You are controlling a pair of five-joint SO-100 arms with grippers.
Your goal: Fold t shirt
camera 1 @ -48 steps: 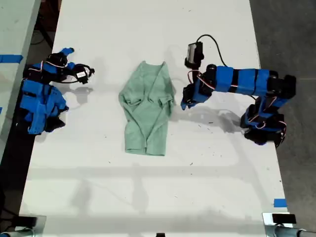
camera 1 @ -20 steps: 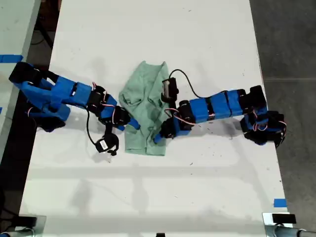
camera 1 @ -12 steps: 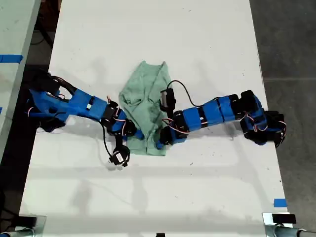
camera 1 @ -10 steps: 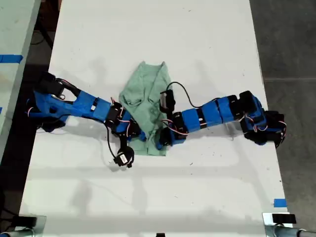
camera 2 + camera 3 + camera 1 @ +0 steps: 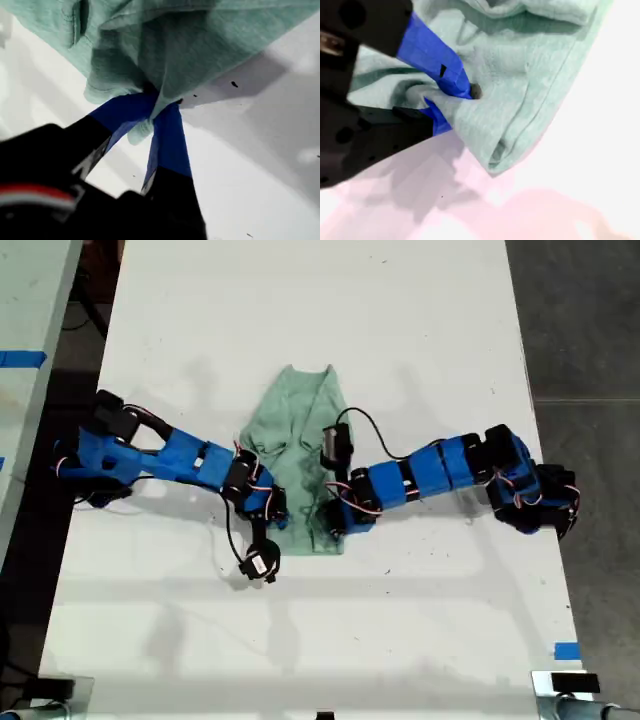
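**Item: t shirt (image 5: 298,430), pale mint, wrinkled.** It lies lengthwise mid-surface (image 5: 300,640), with the hem end toward the exterior view's bottom edge.

**First gripper (image 5: 152,102):** on the arm from the exterior view's left. Its jaws are nipped tight on a bunch of cloth at the hem edge.

**Second gripper (image 5: 452,107):** on the arm from the exterior view's right. Its jaws are closed on a pinch of cloth near the other hem corner.

**Step in hand, judged:** lifting the hem to fold it up toward the collar. To do this well, raise both arms together and level, keep the hem taut between them, and lay it down square.

**Views:** the exterior view shows most of the shirt and both arms, but the arms hide the jaws. Only the wrist views show the pinched cloth, and the second also shows the free hem corner.
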